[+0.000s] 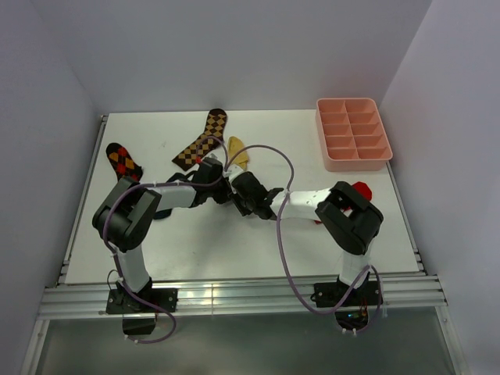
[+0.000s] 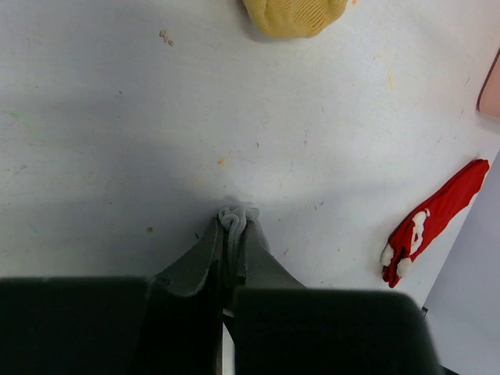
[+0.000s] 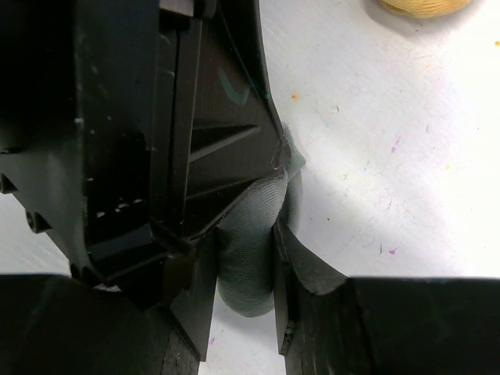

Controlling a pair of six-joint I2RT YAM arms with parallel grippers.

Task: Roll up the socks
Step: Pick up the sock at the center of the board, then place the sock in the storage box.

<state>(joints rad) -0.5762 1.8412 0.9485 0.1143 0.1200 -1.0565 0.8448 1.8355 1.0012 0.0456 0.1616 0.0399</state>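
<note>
Grey knit is bunched between both pincers near the middle of the table (image 1: 195, 250): the grey sock (image 2: 235, 221) stands up from the surface as a narrow, crumpled ridge. The left gripper (image 2: 233, 244) is closed hard on it, its two fingers pressed almost together with only the fold of fabric between them and a small tuft poking out beyond the tips. From the other side the right gripper (image 3: 244, 281) has its fingers set a little wider, and a thick roll of the same sock fills the gap; it seems to be squeezed there, though the left gripper's black housing crowds most of that wrist view and hides the upper part of the sock. From above, the two wrists meet nose to nose over the sock and cover it entirely. Just beyond them lies the mustard yellow sock (image 1: 237, 152), loose and apart from both pincers. Next to it, farther back, a long brown checkered sock (image 1: 201, 141) stretches toward the rear edge, and a red and black argyle sock (image 1: 123, 160) lies near the left edge. A red sock (image 2: 433, 223) with white trim rests on the right side, partly hidden behind the right arm in the overhead view. A pink tray (image 1: 353, 160) with small compartments sits at the far right corner.
</note>
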